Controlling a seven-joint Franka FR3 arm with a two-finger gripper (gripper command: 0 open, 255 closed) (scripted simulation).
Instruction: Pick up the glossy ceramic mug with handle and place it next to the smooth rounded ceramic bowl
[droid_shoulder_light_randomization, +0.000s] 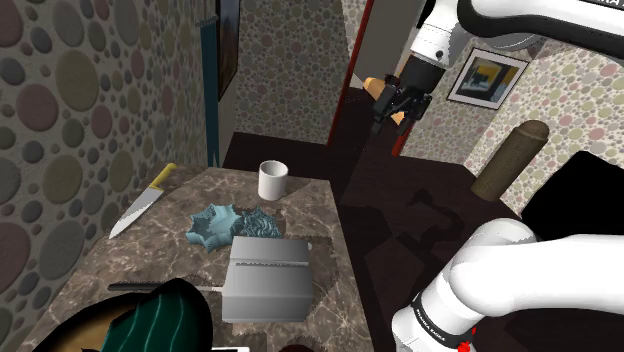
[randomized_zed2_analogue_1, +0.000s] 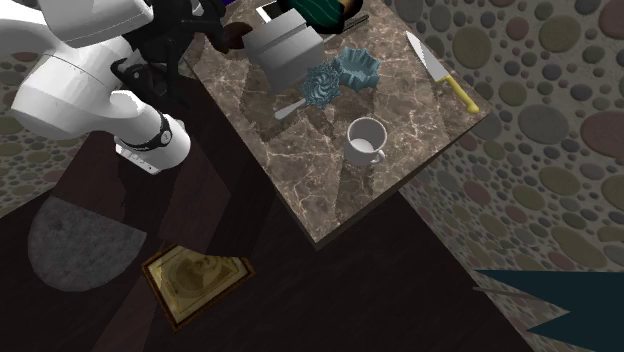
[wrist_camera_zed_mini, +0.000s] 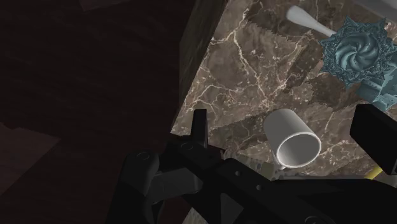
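White mug (droid_shoulder_light_randomization: 273, 180) stands upright just above the shoulder view's centre, on the marbled surface (droid_shoulder_light_randomization: 120, 265), apart from the teal bowl (droid_shoulder_light_randomization: 212, 226). Gripper (droid_shoulder_light_randomization: 400, 108) hangs at upper right, fingers (wrist_camera_zed_mini: 200, 127) spread and empty. The mug is probably rigid, slick and breakable, so pinch across its rim wall.

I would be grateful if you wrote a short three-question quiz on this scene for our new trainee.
1. True or false: the gripper is clasping the mug.
2. What colour is the handle of the knife? A red, B yellow, C green.
3. Fill in the blank: the mug stands ____ on the table, with its opening facing up.

Key: 1 false; 2 B; 3 upright.
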